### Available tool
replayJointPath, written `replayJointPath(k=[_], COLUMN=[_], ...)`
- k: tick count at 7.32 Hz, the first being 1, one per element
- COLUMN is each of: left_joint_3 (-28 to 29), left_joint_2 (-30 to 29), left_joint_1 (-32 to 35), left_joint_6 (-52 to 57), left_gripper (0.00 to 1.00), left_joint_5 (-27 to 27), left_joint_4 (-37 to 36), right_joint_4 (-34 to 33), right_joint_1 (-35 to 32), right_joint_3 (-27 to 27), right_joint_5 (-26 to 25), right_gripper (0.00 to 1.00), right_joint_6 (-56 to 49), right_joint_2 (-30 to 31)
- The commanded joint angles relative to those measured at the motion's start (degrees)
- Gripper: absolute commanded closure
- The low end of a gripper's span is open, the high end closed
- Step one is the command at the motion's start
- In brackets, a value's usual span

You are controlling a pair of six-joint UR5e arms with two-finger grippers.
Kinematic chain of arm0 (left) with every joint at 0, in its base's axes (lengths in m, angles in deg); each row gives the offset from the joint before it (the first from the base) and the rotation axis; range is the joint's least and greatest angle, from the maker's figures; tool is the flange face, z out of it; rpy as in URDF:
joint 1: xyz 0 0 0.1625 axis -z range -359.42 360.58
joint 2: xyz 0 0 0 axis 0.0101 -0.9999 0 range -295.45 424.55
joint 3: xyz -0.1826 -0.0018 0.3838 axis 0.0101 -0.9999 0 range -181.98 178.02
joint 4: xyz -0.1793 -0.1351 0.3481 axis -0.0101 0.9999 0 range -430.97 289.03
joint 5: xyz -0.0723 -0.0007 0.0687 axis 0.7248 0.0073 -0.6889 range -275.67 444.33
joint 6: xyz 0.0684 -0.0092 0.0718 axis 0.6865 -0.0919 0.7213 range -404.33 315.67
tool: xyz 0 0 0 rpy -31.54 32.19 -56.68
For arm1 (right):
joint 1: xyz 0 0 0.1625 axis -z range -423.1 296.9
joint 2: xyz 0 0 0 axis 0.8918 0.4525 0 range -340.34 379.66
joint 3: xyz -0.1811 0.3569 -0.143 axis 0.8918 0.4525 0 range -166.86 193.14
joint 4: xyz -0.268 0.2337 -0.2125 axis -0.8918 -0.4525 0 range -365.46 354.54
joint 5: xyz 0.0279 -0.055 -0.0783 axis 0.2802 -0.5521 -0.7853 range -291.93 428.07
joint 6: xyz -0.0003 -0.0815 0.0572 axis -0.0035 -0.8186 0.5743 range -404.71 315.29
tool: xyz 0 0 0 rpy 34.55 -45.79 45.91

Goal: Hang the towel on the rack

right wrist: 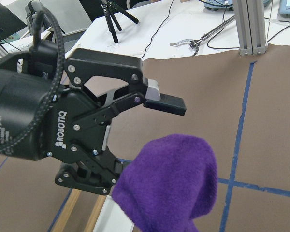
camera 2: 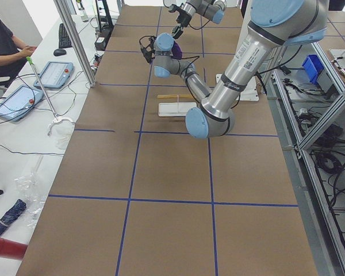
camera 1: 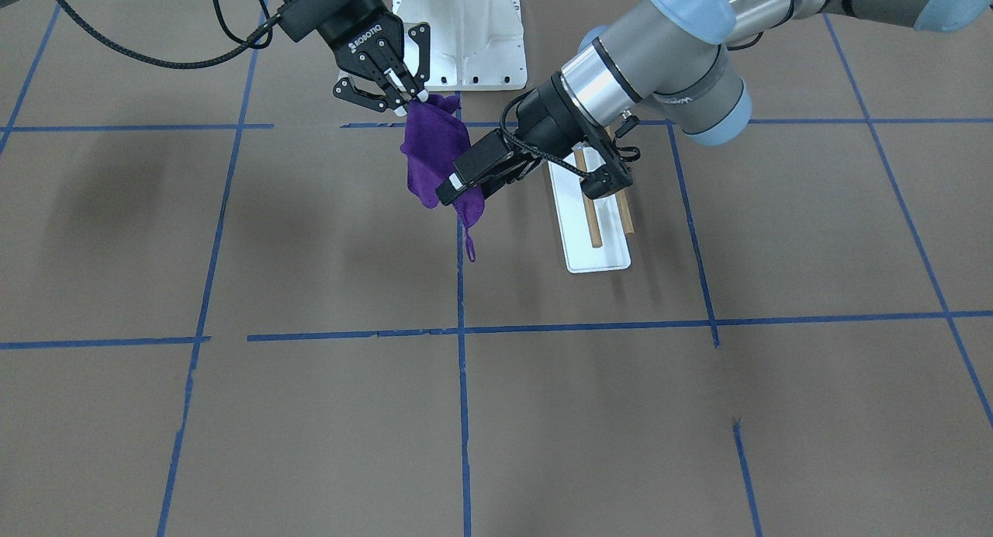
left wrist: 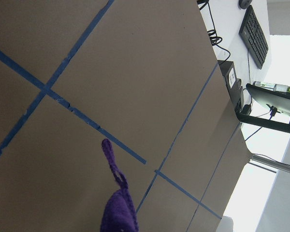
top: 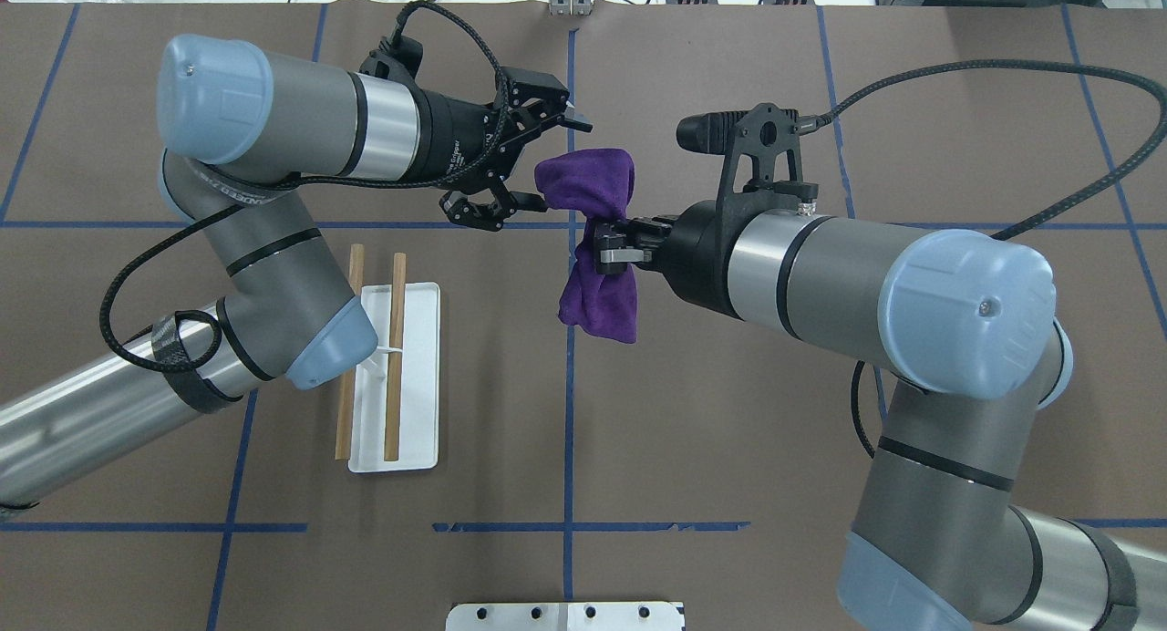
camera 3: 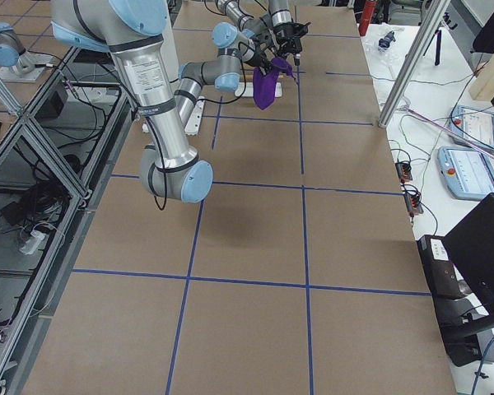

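Note:
The purple towel [top: 597,294] hangs bunched in the air over the table's middle, with my right gripper [top: 609,248] shut on its waist. In the front view it droops from that gripper [camera 1: 411,98], a small loop dangling at its bottom [camera 1: 470,246]. My left gripper [top: 563,163] stands open, level with the towel's upper lobe, one finger beyond it and the other touching its edge. The right wrist view shows those open jaws behind the towel [right wrist: 174,179]. The rack [top: 415,312], a white base with two tan dowels [top: 395,357], lies on the table beneath my left arm's elbow.
A white bolted pedestal [camera 1: 465,32] stands at the robot's side of the table. Blue tape lines cross the brown table top. A seated person [camera 2: 3,40] with tablets and an aluminium post [camera 2: 75,40] are beyond the table's far edge.

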Motion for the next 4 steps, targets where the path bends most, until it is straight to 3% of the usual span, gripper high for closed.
replayJointPath(k=[1, 2, 3, 4], left_joint_3=[0.1, 0.1, 0.1, 0.1], left_joint_2=[-0.4, -0.4, -0.3, -0.3], left_joint_1=[-0.4, -0.4, -0.3, -0.3], left_joint_6=[-0.1, 0.2, 0.6, 0.6], left_gripper=[0.40, 0.87, 1.00, 1.00], left_joint_5=[0.0, 0.0, 0.4, 0.4], left_joint_4=[0.0, 0.1, 0.1, 0.2], right_joint_4=[0.0, 0.0, 0.0, 0.0], right_joint_1=[0.0, 0.0, 0.0, -0.1], right_joint_3=[-0.1, -0.1, -0.1, -0.1], right_joint_5=[0.4, 0.5, 0.5, 0.5], right_gripper=[1.00, 1.00, 1.00, 1.00], right_joint_6=[-0.2, -0.2, -0.2, -0.3], right_joint_2=[0.1, 0.2, 0.2, 0.3])
